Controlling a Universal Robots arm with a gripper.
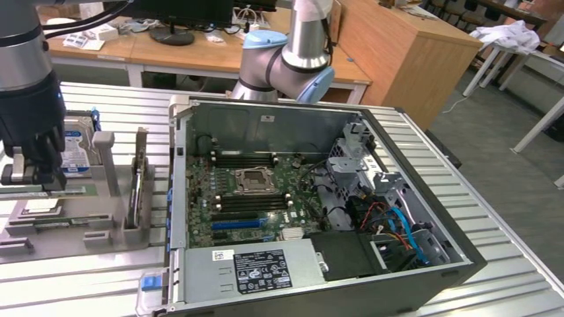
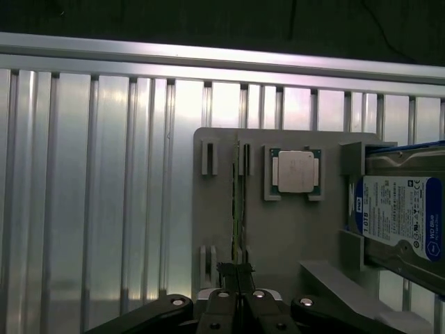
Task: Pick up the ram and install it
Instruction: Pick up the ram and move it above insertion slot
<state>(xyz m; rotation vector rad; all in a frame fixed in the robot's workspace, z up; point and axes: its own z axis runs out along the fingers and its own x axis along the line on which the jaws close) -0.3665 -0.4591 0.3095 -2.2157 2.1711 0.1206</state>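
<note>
The gripper (image 2: 236, 270) is clamped shut on the ram (image 2: 240, 202), which is held edge-up in the air above the grey holder (image 2: 292, 236), its length running straight out from the jaws.

table (image 2: 104, 209): ribbed shiny metal | tray (image 2: 278, 236): matt grey plastic | processor lid (image 2: 297, 171): dull metal | ram (image 2: 240, 202): green board

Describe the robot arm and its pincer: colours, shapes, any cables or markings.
The arm is made of silvery-grey tubes and rounded grey joints with light-blue caps. Toward the pincer it becomes a dark, bulky housing under a silvery band. The pincer has flat black linkage bars with round silver pins and slim dark fingertips. No cables or markings can be made out on either.
</note>
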